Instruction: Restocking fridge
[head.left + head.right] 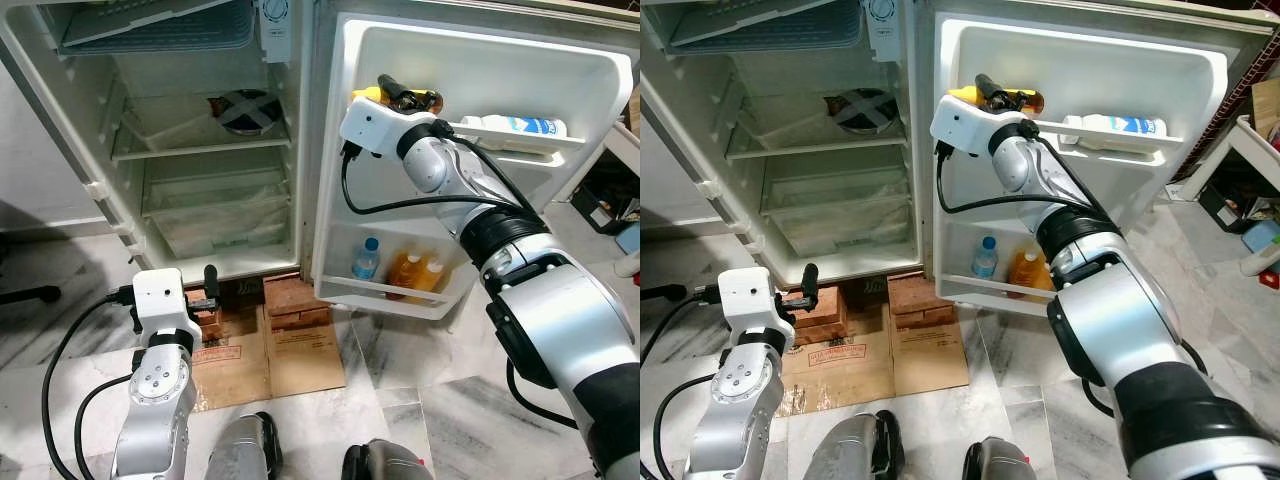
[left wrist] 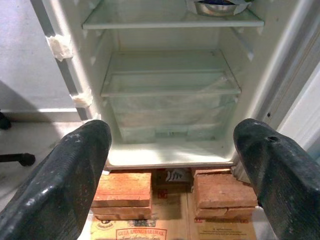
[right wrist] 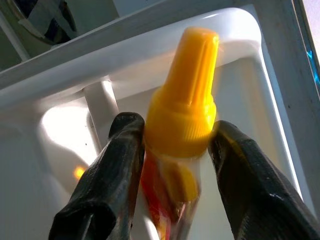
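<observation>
**Bottle in the right jaws at the upper door shelf**

Left eye view: right gripper (image 1: 408,97) up at the upper door shelf (image 1: 520,141), jaws clamped on a yellow-capped bottle (image 1: 368,95). Bottle lying lengthwise along the jaws, cap end toward the wrist as far as can be judged; the far end dark and hard to read. Beyond the jaws on the same shelf, a white bottle (image 1: 512,125) lying on its side. Well below, in the lower door shelf, a blue-capped bottle (image 1: 367,258) and two orange bottles (image 1: 417,274), partly cut off by the rail. Left gripper (image 1: 209,292) low, far from the door, jaws apart and holding nothing.

Right eye view: same layout; the forearm covering part of the door.

Left wrist view: two fingers (image 2: 65,175) spread wide, fridge (image 2: 170,100) straight ahead, bricks (image 2: 122,192) beneath.

Right wrist view: yellow cap (image 3: 187,105) pinched between the jaws, shelf wall just behind. Label blurred; bottom of the bottle cut off. Right arm plainly the nearer one for setting down.
</observation>
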Controlling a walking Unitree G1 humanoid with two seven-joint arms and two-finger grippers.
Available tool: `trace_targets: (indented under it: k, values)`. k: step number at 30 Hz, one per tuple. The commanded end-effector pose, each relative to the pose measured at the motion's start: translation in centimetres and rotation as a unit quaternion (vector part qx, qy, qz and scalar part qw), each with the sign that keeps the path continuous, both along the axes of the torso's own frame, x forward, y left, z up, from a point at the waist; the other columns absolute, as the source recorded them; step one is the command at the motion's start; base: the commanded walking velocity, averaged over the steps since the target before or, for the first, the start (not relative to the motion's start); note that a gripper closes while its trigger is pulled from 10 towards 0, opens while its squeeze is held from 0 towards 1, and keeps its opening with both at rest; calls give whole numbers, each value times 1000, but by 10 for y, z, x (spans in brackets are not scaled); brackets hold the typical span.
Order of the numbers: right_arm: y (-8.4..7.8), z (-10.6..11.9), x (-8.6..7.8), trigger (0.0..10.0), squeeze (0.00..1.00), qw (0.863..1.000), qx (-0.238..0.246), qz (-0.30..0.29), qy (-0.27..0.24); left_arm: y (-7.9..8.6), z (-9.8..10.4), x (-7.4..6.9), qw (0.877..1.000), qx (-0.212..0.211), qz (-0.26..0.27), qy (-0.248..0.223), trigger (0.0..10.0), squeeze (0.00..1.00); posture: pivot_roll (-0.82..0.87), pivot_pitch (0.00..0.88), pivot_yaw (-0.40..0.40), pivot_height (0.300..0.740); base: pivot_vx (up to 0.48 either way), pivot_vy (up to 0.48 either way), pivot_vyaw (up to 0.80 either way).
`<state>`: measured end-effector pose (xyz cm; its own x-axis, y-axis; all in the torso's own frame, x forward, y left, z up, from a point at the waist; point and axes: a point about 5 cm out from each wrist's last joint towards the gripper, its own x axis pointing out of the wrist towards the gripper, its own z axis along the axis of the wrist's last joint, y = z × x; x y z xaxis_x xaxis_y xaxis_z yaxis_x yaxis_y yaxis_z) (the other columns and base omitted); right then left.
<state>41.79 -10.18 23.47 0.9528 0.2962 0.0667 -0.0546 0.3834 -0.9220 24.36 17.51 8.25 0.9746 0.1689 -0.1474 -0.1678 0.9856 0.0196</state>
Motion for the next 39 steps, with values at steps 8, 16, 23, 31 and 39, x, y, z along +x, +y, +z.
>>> trace_targets:
  k: [8, 16, 23, 31, 39]
  values:
    - [1, 15, 1, 10000, 1000, 997, 65, 4, -31, 0, 1, -1, 1000, 4, 2, 2, 10000, 0, 109, 98, -57, 740, 0, 0, 0]
    - [-1, 31, -2, 10000, 1000, 990, 118, 18, -79, 0, 1, -1, 1000, 5, 2, 2, 10000, 0, 109, 99, -55, 740, 0, 0, 0]
    - [11, 40, -10, 10000, 1000, 974, 190, 88, -88, 1, 1, -1, 1000, 6, 1, 3, 10000, 0, 107, 103, -51, 740, 0, 0, 0]
    - [8, 40, -21, 10000, 1000, 955, 240, 124, -122, 2, 1, -1, 1000, 7, 1, 3, 10000, 0, 109, 103, -49, 740, 0, 0, 0]
    - [-6, 19, -29, 10000, 1000, 955, 250, 113, -115, 2, 1, 0, 1000, 7, -1, 5, 10000, 0, 99, 104, -43, 740, 0, 0, 0]
